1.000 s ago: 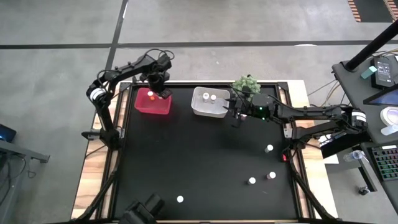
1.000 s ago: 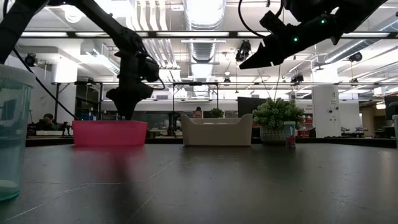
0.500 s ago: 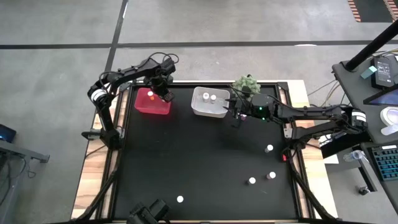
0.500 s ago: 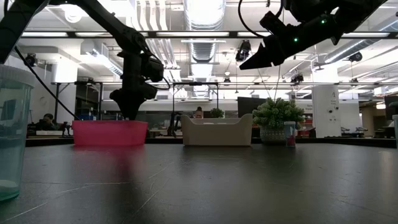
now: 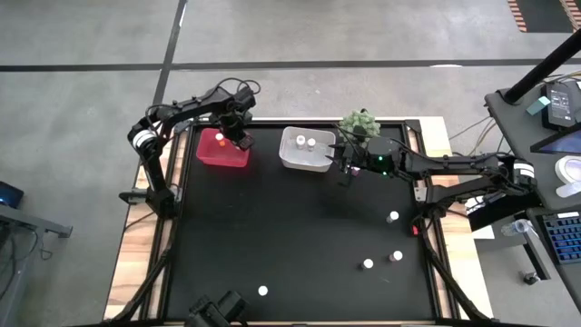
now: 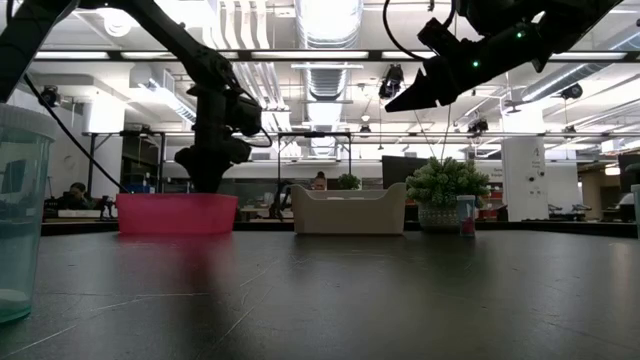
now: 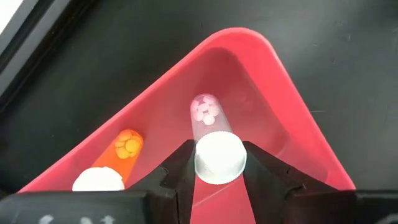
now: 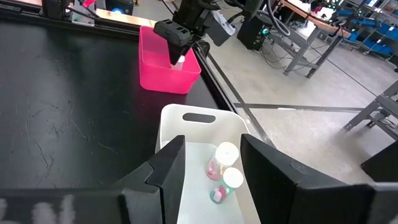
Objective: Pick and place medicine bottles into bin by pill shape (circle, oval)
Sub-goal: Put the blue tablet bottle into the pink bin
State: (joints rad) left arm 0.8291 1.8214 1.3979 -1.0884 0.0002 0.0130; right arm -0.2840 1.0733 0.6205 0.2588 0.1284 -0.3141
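While the left gripper, fingers clamped on a clear white-capped bottle, has shifted slightly over the pink bin at upper left, release looks imminent; right gripper hangs unmoved, fingers apart, empty.

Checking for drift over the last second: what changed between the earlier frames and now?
The left claw, shut on a clear medicine bottle, shifted slightly toward the right edge of the pink bin and kept hold. The right claw stayed parked, empty, at the white bin. Both bins, the bottles in them and the loose ones on the table stayed put.
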